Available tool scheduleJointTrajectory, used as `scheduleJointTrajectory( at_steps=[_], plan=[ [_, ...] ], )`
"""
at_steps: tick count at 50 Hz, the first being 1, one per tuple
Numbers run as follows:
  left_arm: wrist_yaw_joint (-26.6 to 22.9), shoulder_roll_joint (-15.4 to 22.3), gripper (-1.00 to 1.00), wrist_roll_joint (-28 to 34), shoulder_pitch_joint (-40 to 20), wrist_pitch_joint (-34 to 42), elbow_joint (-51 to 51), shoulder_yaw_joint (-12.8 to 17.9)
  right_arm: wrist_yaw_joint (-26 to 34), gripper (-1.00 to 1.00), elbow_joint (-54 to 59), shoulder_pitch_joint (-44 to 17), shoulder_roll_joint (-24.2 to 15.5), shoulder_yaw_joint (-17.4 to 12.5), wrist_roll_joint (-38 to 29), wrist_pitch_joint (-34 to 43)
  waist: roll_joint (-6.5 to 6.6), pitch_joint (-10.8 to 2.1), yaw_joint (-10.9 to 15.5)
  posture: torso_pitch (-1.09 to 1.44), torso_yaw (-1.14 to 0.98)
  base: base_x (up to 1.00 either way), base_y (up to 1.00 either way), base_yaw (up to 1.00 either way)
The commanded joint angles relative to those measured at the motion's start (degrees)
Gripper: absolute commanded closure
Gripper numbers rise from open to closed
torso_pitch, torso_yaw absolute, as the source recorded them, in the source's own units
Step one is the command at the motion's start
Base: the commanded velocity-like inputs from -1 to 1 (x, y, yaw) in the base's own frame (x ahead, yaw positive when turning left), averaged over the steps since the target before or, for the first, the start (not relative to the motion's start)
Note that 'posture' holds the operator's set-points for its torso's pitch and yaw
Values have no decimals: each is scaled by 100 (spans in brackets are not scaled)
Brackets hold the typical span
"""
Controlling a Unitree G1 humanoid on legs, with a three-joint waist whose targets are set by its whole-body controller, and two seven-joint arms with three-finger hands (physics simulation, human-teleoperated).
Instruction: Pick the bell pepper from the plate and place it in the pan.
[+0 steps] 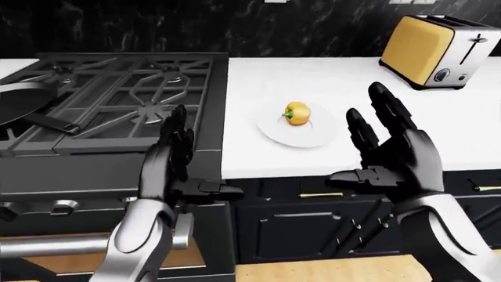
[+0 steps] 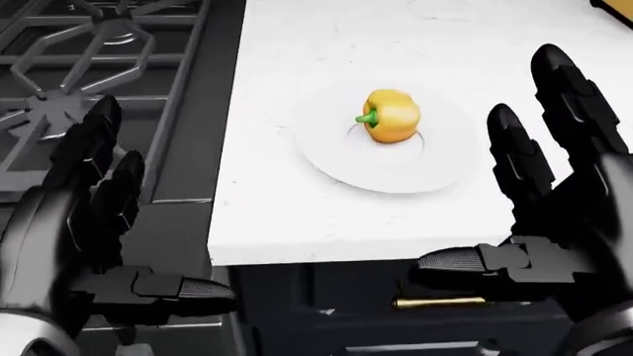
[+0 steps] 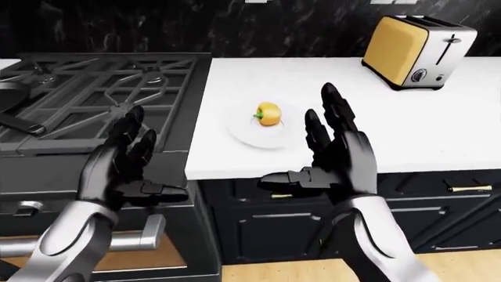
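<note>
A yellow bell pepper [image 2: 392, 116] with a green stem lies on its side in the middle of a white plate [image 2: 326, 165] on the white counter. The dark pan [image 1: 14, 103] sits on the stove's left burner, at the left edge of the left-eye view, handle pointing right. My left hand [image 2: 158, 215] hangs open over the stove's near edge, left of the plate. My right hand [image 2: 475, 185] is open too, palm turned left, just right of the plate and nearer to me than the pepper. Neither hand touches anything.
A black gas stove with iron grates [image 1: 117, 88] fills the left. A yellow toaster [image 1: 430, 50] stands at the counter's upper right. Dark cabinets with brass handles [image 2: 435, 302] lie below the counter edge, and an oven handle [image 1: 184, 229] and knobs [image 1: 63, 205] below the stove.
</note>
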Motion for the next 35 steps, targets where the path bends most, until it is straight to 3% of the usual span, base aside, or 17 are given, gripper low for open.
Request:
scheduleJointTrajectory(
  at_steps=[1, 5, 8, 10, 12, 13, 15, 18, 21, 23, 24, 25, 26, 28, 31, 32, 35],
  plan=[
    [-7, 51, -100, 1, -90, -161, -123, 20, -11, -100, -97, -104, -42, -24, -6, -154, -98, -80, 30, 0, 0, 20, 0, 0],
    [4, 47, -100, 1, -155, -113, -127, 10, -52, -100, -78, -163, -70, -55, 50, -122, 32, -91, -23, 0, 0, 20, 0, 0],
    [6, 50, -100, -4, -172, -70, -162, 18, -64, -100, -75, -175, -91, -66, 75, -119, 193, -16, -39, 0, 0, 20, 0, 0],
    [10, 49, -100, -5, -181, -58, -165, 16, -75, -100, -71, -188, -101, -67, 91, -114, 373, -21, -69, 0, 0, 20, 0, 0],
    [12, 50, -100, -5, -192, -49, -171, 14, -114, -100, -85, -220, -116, -86, 140, -80, 721, -147, -83, 0, 0, 20, 0, 0],
    [12, 51, -100, -4, -193, -49, -170, 13, -115, -100, -82, -218, -123, -88, 145, -84, 570, -149, -21, 0, 0, 20, 0, 0],
    [18, 51, -100, -3, -210, -25, -181, 6, -111, -100, -63, -213, -137, -82, 143, -106, 590, -79, 0, 0, 0, 20, 0, 0],
    [31, 45, -100, -7, -242, 16, -199, 2, -140, -100, -70, -236, -153, -96, 182, -92, 466, -126, 43, 0, 0, 20, 0, 0],
    [18, 47, -100, -9, -203, -38, -175, 21, -114, -100, -53, -182, -145, -43, 130, -158, 314, -65, 64, 0, 0, 20, 0, 0],
    [9, 51, -100, -15, -187, -55, -168, 36, -130, -100, -94, -182, -131, -41, 145, -147, 144, -66, 85, 0, 0, 20, 0, 0],
    [17, 50, -100, -25, -203, -17, -195, 46, -113, -100, -107, -169, -122, -41, 144, -184, -9, -9, 114, 0, 0, 0, 0, 0],
    [22, 52, -100, -26, -209, -10, -197, 47, -98, -100, -115, -149, -124, -33, 121, -210, -129, -157, 108, 0, 0, 0, 0, 0],
    [22, 49, -100, -33, -204, -16, -197, 51, -74, -100, -107, -135, -129, -25, 88, -239, -26, -131, 131, 0, 0, 0, 0, 0],
    [20, 52, -100, -50, -199, -18, -206, 67, -12, -100, -89, -177, -238, -53, -36, -222, 40, -107, 98, 0, 0, 0, 0, 0],
    [12, 51, -100, -66, -151, -78, -186, 77, -18, -100, -124, -573, -628, -479, 77, 150, 130, -137, 76, 0, 0, 0, 0, 0],
    [14, 51, -100, -71, -146, -85, -179, 82, -102, -100, -118, -760, -783, -654, 234, 320, 135, -143, 84, 0, 0, 0, 0, 0],
    [-15, 60, -100, -135, -139, -117, -98, 234, -208, -100, -124, -1074, -1338, -818, 348, 650, 120, -143, 98, 0, 0, 0, 0, 0]
  ],
)
